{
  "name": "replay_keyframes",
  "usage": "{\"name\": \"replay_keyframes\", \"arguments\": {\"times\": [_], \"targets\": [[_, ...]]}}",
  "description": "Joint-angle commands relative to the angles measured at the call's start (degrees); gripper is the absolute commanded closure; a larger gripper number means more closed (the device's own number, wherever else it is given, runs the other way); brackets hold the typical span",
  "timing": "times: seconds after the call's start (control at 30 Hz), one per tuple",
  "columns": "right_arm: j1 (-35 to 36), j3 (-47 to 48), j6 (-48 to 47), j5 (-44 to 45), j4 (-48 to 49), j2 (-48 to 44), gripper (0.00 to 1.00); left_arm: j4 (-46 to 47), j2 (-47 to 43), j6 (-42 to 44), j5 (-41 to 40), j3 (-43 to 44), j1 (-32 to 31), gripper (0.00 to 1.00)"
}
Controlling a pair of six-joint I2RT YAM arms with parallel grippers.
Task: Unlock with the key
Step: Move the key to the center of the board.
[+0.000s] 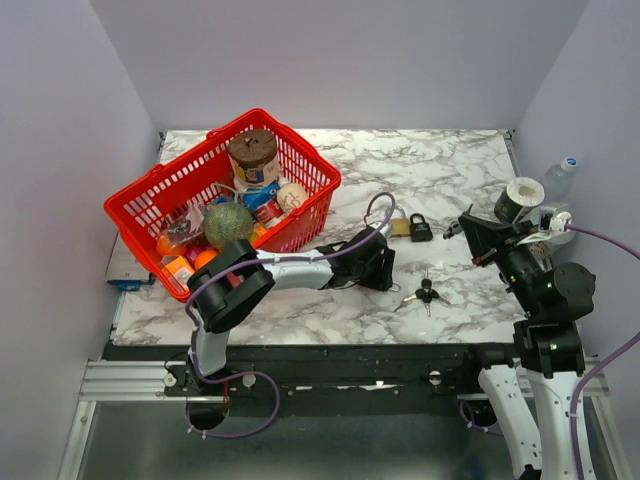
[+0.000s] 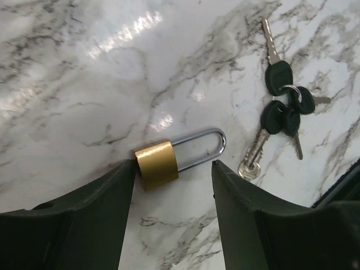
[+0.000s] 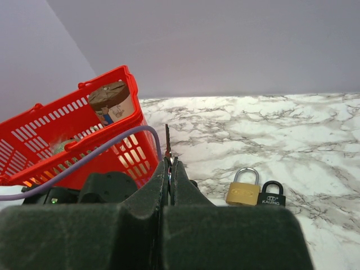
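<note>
Marble tabletop (image 1: 450,170): nearest lies a loose key bunch (image 2: 284,107). Beyond, the left gripper (image 2: 174,169) gapes around the brass padlock (image 2: 157,164), gripping nothing, so the lock may skid when the right gripper (image 3: 169,169), pinched shut on a thin key (image 3: 167,140), pushes in; the black padlock (image 3: 271,194) farther back risks confusion.

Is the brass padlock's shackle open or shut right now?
Shut: in the left wrist view both shackle legs enter the body of the brass padlock, which lies flat on the marble table.
</note>
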Motion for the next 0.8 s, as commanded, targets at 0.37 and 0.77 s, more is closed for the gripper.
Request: {"name": "replay_keyframes", "arguments": {"times": [0.37,0.77], "targets": [[-0.22,1.92,-0.41,-1.31,-1.38,-0.55,0.99,-9.57,-1.50,14.57,-12.43,-2.94,-5.14,0.21],[-0.22,1.75,-0.49,-1.04,-1.39,0.06,0.99,-10.36,4.47,27.42,-9.98,4.09,-5.76,0.22]]}}
